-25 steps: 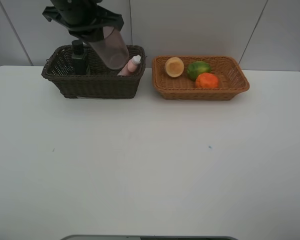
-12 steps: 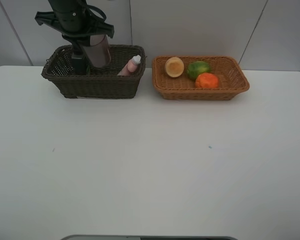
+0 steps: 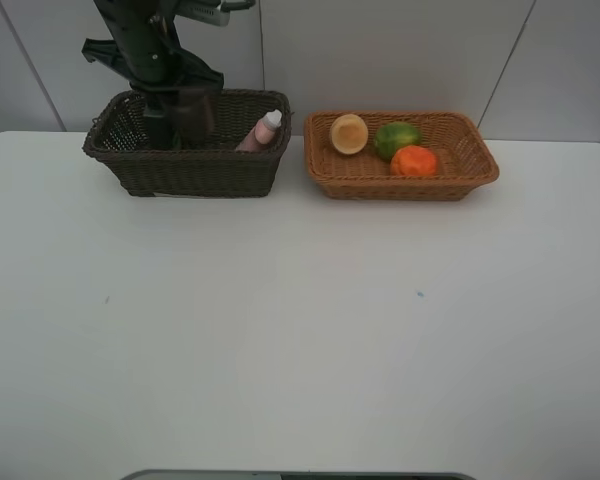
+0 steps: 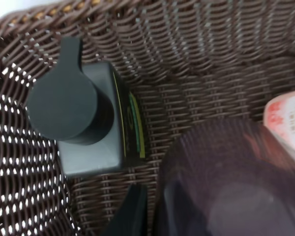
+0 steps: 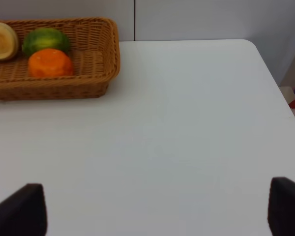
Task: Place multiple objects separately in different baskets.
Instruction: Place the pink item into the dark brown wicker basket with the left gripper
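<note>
my left gripper [image 3: 185, 100] hangs down into the dark brown basket [image 3: 195, 172], closed on the translucent mauve cup [image 4: 226, 182], which in the left wrist view shows as a smoky, see-through cylinder seen from above, its wall letting the brown weave show through. in the exterior high view the cup [image 3: 195, 112] stands roughly upright inside the basket, its lower part hidden by the front wall, so i cannot tell whether it touches the floor. just beside the cup stands the dark green pump bottle [image 4: 96, 125], a squarish body with a round black pump head and a short spout, set close to the basket's woven wall [image 4: 19, 147]. on the cup's other side the slim pink white-capped bottle [image 3: 261, 132] leans against the basket's far right corner, cap uppermost; only a pale pink edge of it [image 4: 287, 123] shows in the wrist view. one dark finger [image 4: 132, 211] of the gripper lies between the cup and the pump bottle. the light orange-tan basket [image 3: 470, 178] sits just to the right of the brown one on the white table [image 3: 300, 330], holding the red-yellow peach-like fruit [image 3: 348, 133], the green round fruit [image 3: 396, 138] and the orange fruit [image 3: 414, 161], the last two touching. my right gripper [image 5: 157, 209] is spread wide above bare table, holding nothing, with only its two dark fingertips [image 5: 20, 209] in view.
</note>
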### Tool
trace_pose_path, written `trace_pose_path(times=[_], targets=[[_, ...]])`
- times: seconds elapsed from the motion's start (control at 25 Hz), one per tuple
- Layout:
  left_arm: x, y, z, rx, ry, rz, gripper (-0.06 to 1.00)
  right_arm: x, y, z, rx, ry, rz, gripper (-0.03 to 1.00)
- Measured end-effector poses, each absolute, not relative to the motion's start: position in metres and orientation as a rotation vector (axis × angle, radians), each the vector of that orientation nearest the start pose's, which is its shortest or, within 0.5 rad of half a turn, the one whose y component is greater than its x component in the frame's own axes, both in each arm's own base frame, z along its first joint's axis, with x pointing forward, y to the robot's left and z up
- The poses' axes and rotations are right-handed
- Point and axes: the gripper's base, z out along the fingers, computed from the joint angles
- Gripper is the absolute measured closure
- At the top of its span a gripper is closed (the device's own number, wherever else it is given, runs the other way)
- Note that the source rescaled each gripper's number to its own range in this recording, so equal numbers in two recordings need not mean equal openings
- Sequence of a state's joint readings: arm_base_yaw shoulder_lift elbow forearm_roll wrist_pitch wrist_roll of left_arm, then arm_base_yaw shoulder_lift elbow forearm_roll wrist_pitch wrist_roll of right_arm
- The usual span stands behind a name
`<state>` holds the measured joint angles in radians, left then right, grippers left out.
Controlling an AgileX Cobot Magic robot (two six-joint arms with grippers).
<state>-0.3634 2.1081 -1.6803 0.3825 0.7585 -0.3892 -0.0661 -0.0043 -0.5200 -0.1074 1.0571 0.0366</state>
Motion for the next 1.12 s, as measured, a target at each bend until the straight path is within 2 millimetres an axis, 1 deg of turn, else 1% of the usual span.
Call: trace_pose_path(times=[0.12,0.24,0.36,0.52,0.6,0.64,0.68,0.72,0.8,0.84,0.88,0.92,0.96,1.04,1.12], targets=[[0.447,-0.145,0.191,0.263,2.577,0.170,0.94,-0.009,-0.008,0.283,0.110,2.012,-0.147,-0.03],[0.450,-0.146,0.181,0.271,2.576,0.164,0.94,-0.009,-0.008,0.283,0.110,2.012,-0.147,-0.03],[0.452,-0.146,0.177,0.274,2.572,0.158,0.94,-0.009,-0.008,0.283,0.110,2.012,-0.147,-0.03],[0.453,-0.146,0.178,0.305,2.557,0.160,0.94,-0.009,-0.008,0.283,0.110,2.012,-0.147,-0.03],[0.454,-0.145,0.178,0.328,2.555,0.168,0.90,-0.009,-0.008,0.283,0.110,2.012,-0.147,-0.03],[0.454,-0.145,0.178,0.336,2.552,0.168,0.83,-0.009,-0.008,0.283,0.110,2.012,-0.147,-0.03],[0.454,-0.145,0.178,0.336,2.550,0.164,0.72,-0.009,-0.008,0.283,0.110,2.012,-0.147,-0.03],[0.454,-0.145,0.178,0.337,2.546,0.159,0.61,-0.009,-0.008,0.283,0.110,2.012,-0.147,-0.03],[0.455,-0.146,0.178,0.334,2.540,0.147,0.31,-0.009,-0.008,0.283,0.110,2.012,-0.147,-0.03],[0.455,-0.146,0.178,0.331,2.540,0.141,0.19,-0.009,-0.008,0.283,0.110,2.012,-0.147,-0.03],[0.455,-0.147,0.178,0.326,2.540,0.133,0.11,-0.009,-0.008,0.283,0.110,2.012,-0.147,-0.03],[0.455,-0.147,0.178,0.321,2.543,0.126,0.06,-0.009,-0.008,0.283,0.110,2.012,-0.147,-0.03],[0.454,-0.147,0.178,0.317,2.545,0.122,0.03,-0.009,-0.008,0.283,0.110,2.012,-0.147,-0.03],[0.454,-0.148,0.182,0.305,2.542,0.107,0.01,-0.009,-0.008,0.283,0.110,2.012,-0.147,-0.03],[0.453,-0.148,0.189,0.295,2.531,0.094,0.00,-0.009,-0.008,0.283,0.110,2.012,-0.147,-0.03]])
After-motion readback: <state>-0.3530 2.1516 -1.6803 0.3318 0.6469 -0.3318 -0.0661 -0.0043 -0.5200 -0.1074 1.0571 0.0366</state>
